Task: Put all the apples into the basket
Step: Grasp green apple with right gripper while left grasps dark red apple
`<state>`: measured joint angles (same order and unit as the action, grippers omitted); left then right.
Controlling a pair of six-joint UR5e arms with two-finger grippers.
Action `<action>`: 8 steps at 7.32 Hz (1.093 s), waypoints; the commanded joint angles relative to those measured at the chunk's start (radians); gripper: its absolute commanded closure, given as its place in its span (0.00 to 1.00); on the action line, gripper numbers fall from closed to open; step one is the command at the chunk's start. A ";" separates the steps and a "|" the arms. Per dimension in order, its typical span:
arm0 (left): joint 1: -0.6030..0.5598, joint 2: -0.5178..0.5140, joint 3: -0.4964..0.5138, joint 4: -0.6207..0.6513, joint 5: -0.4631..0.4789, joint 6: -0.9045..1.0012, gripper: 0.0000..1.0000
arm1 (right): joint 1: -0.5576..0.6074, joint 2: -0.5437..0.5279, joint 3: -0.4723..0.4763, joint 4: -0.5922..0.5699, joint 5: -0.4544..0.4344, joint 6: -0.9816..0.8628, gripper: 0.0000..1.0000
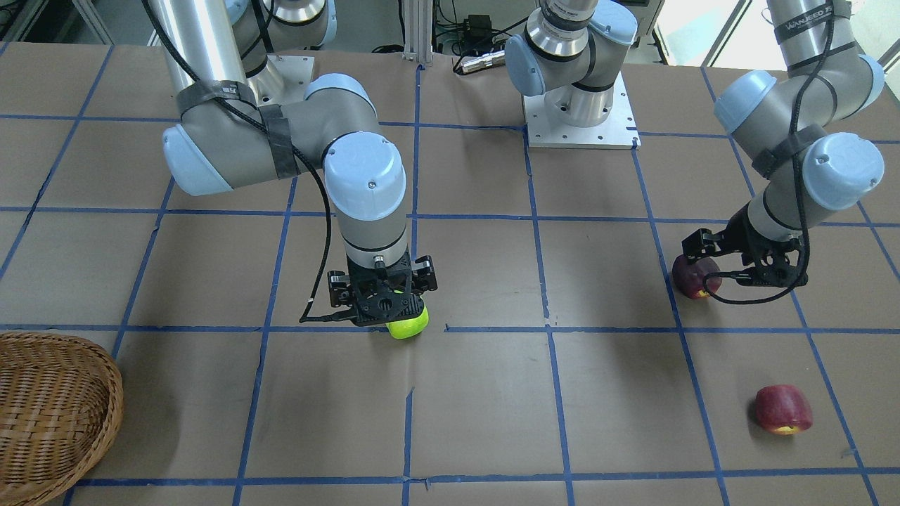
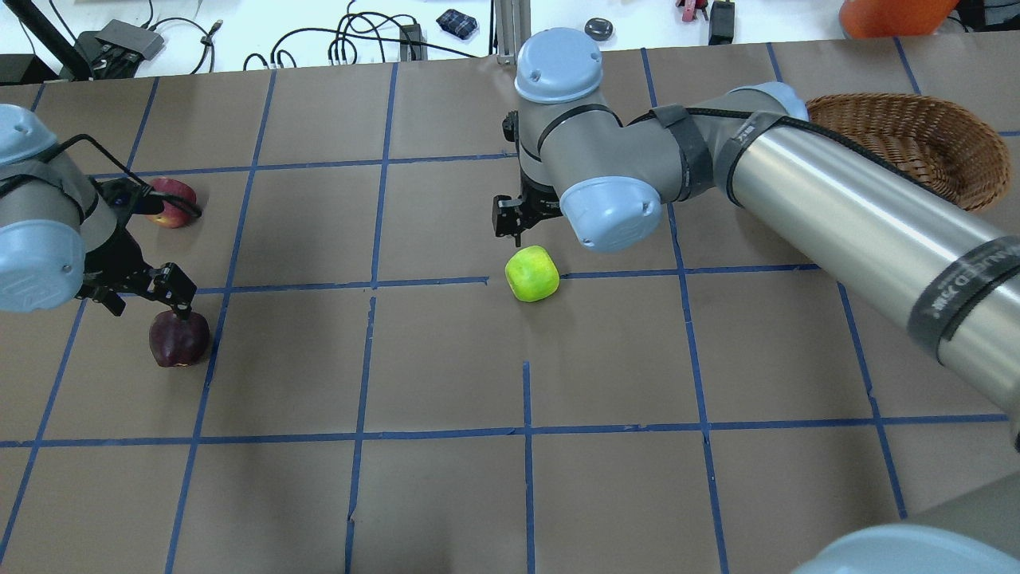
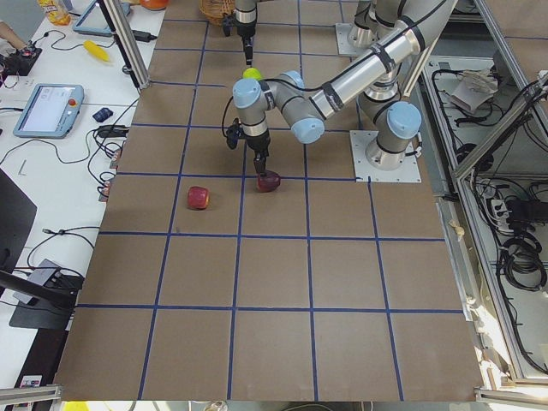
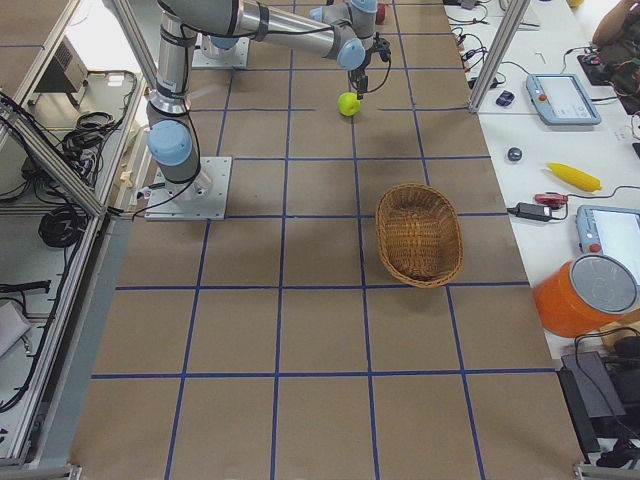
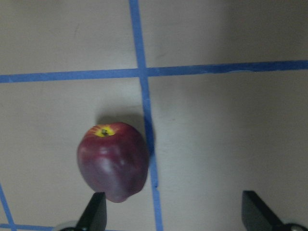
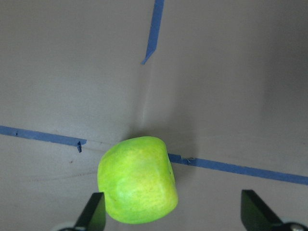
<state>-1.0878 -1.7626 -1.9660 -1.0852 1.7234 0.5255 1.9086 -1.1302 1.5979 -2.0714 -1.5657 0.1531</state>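
The lime-green apple (image 1: 408, 323) lies on a blue tape line mid-table. My right gripper (image 1: 383, 303) hangs just above it, open; in the right wrist view the apple (image 6: 137, 180) sits off centre, near one fingertip (image 6: 94, 211). The dark maroon apple (image 1: 696, 277) lies on the table under my left gripper (image 1: 731, 270), which is open; in the left wrist view this apple (image 5: 113, 161) is close to one fingertip (image 5: 95, 211). The lighter red apple (image 1: 782, 409) with a yellow patch lies alone on the table. The wicker basket (image 1: 112, 393) stands empty at the table's end on my right.
The table is brown paper with a blue tape grid (image 2: 526, 434). The arms' base plate (image 1: 580, 119) is at the robot's side. The right arm's long forearm (image 2: 861, 215) reaches over the table beside the basket (image 2: 984, 171).
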 commanded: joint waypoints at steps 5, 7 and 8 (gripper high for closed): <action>0.031 -0.156 -0.045 0.097 -0.032 0.065 0.00 | 0.018 0.090 0.000 -0.030 0.003 0.005 0.00; 0.028 -0.147 -0.033 0.096 -0.027 0.064 0.56 | 0.018 0.090 0.000 -0.033 0.051 0.005 0.00; 0.019 -0.126 -0.027 0.087 -0.025 0.062 0.69 | 0.018 0.093 0.010 -0.035 0.052 0.005 0.00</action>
<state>-1.0614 -1.9056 -2.0002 -0.9907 1.6947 0.5892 1.9267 -1.0399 1.6007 -2.1042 -1.5238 0.1579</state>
